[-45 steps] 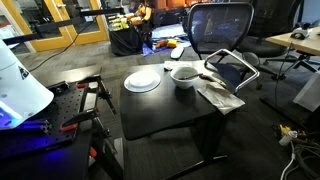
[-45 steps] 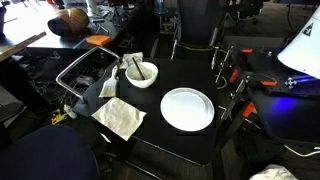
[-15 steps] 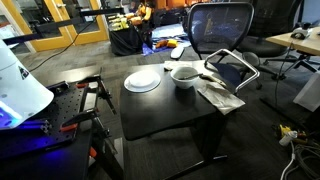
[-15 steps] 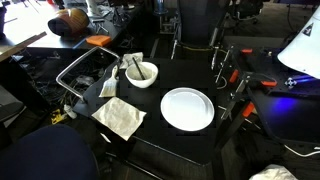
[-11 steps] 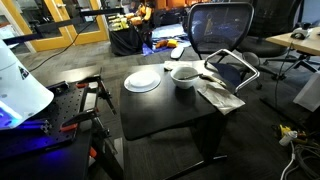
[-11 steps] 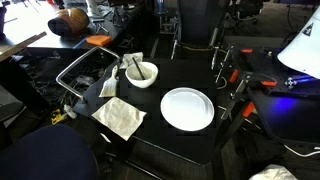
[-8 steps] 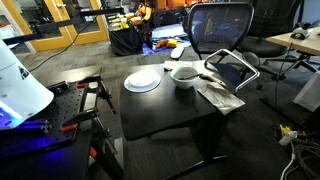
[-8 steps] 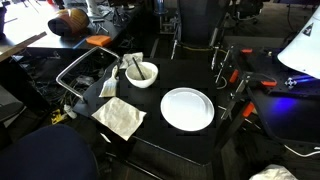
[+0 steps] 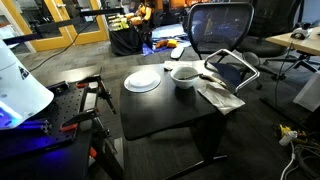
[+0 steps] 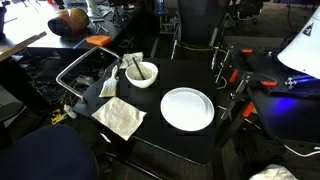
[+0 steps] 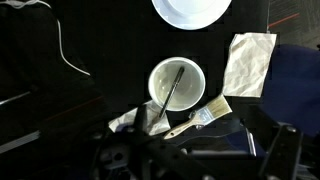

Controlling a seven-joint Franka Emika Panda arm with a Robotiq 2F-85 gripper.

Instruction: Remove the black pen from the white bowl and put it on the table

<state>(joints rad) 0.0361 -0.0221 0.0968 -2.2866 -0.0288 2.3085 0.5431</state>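
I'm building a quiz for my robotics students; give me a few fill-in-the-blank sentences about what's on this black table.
Inside the white bowl lies a black ____. The flat plate on the table is coloured ____. The bristled tool lying beside the bowl is a ____.
Missing words: pen; white; paintbrush.

Smooth white arm shell (image 9: 15,80), blue light (image 9: 14,119) beneath
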